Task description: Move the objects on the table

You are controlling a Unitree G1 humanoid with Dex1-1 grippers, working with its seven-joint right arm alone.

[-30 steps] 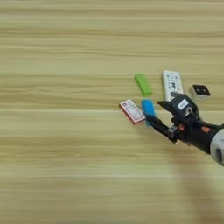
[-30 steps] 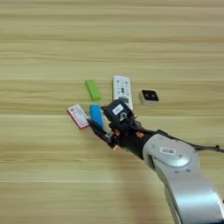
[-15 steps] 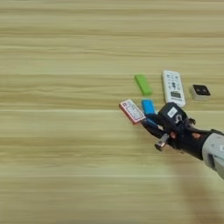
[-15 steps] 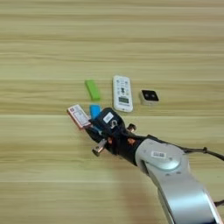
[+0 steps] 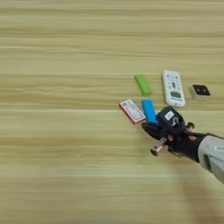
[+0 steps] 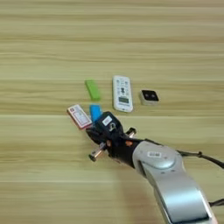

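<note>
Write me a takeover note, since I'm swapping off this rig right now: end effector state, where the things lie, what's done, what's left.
Right end effector: low over the table, at the near end of the blue bar; it is shut.
Red-and-white card box lies just left of the blue bar. Green bar, white remote and small black-topped block sit in a row behind.
Done: nothing is visibly lifted.
Left: probably the blue bar first, then the others.

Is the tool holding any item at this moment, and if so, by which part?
No, nothing. The tool sits at the near end of the blue bar, beside the red-and-white card box, but no grip shows.
</note>
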